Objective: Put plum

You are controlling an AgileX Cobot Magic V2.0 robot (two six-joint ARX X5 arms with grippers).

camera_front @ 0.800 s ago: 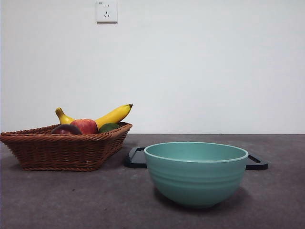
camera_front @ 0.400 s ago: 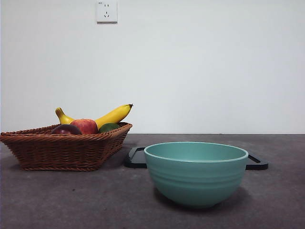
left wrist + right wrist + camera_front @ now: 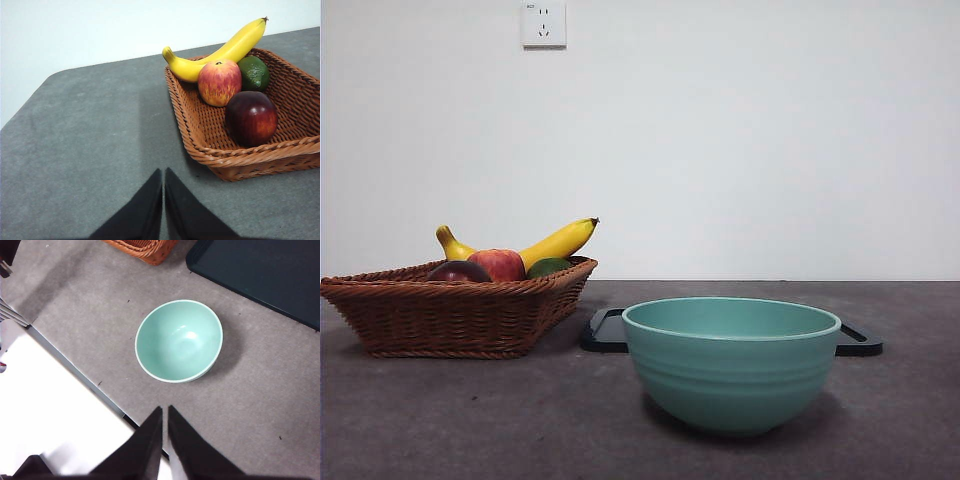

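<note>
The plum (image 3: 251, 117), dark maroon and glossy, lies in a brown wicker basket (image 3: 200, 130); in the front view only the plum's top (image 3: 458, 271) shows above the basket's rim (image 3: 450, 300) at the left. My left gripper (image 3: 163, 175) is shut, hanging over bare table beside the basket, apart from the plum. High above the table, my right gripper (image 3: 164, 412) is shut, with a mint-green bowl (image 3: 179, 340) beyond its tips. Neither arm shows in the front view.
The basket also holds a banana (image 3: 225, 50), a red-and-yellow apple (image 3: 219, 82) and a green fruit (image 3: 254, 73). The bowl (image 3: 731, 360) stands near the front, a dark tray (image 3: 610, 332) flat behind it. The table's edge (image 3: 75, 372) runs under the right gripper.
</note>
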